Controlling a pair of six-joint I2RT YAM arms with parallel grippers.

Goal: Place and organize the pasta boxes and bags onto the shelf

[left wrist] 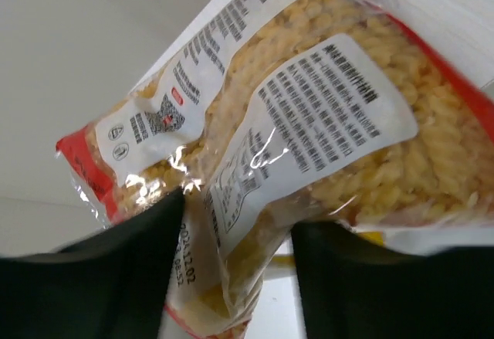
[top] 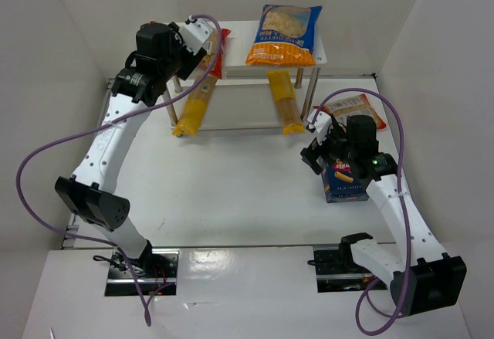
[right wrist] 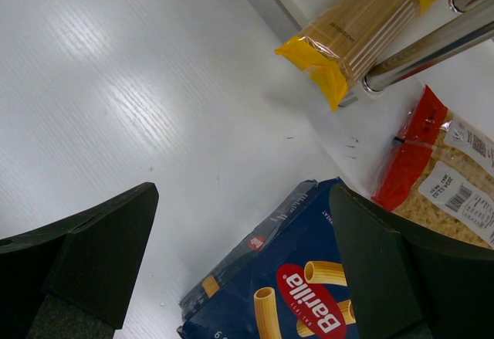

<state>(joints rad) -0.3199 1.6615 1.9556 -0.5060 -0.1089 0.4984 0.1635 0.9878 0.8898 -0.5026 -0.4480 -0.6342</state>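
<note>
Our left gripper seems part-closed on the red bag, opening to let it go on the far-left end of the shelf. Our right gripper hangs wide open and empty above the blue box near the desk's right edge, idle and pointing past it at the bare table.
</note>
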